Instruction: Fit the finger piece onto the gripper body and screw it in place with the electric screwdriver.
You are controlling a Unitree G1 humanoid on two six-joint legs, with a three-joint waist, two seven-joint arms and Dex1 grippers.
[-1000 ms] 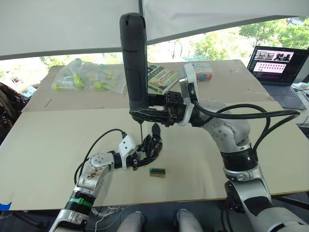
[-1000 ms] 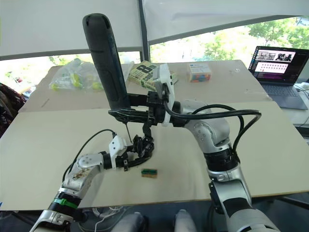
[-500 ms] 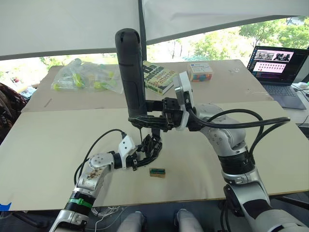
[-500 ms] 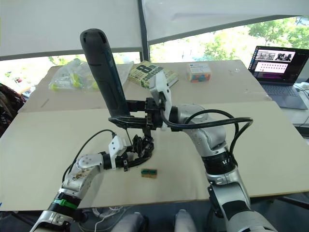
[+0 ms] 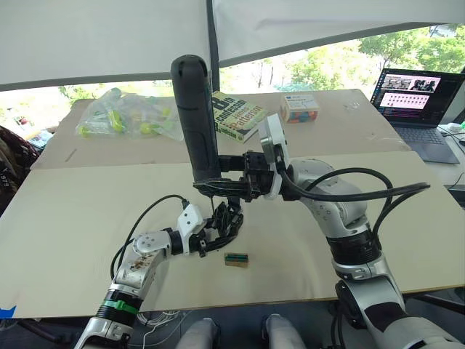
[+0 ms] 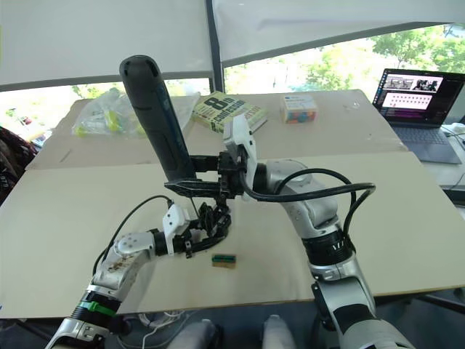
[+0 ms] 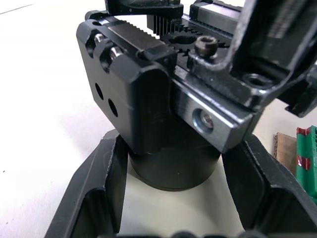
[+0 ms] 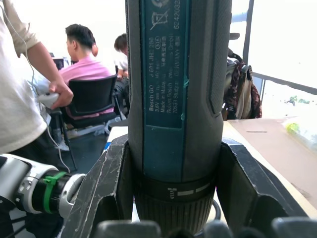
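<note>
Black jaws of the left gripper (image 7: 171, 218) pinch the gripper body (image 5: 227, 220) by its round base, bracing it on the table (image 5: 80, 218). The right gripper (image 5: 218, 186) is clamped around the screwdriver (image 5: 196, 116) near its lower end, directly above the body. The tool stands almost upright, rounded end up and leaning slightly toward the robot's left, bit pointing down at the body. The bit should be squared to a screw head (image 7: 205, 45) before pressing, with the body kept steady.
</note>
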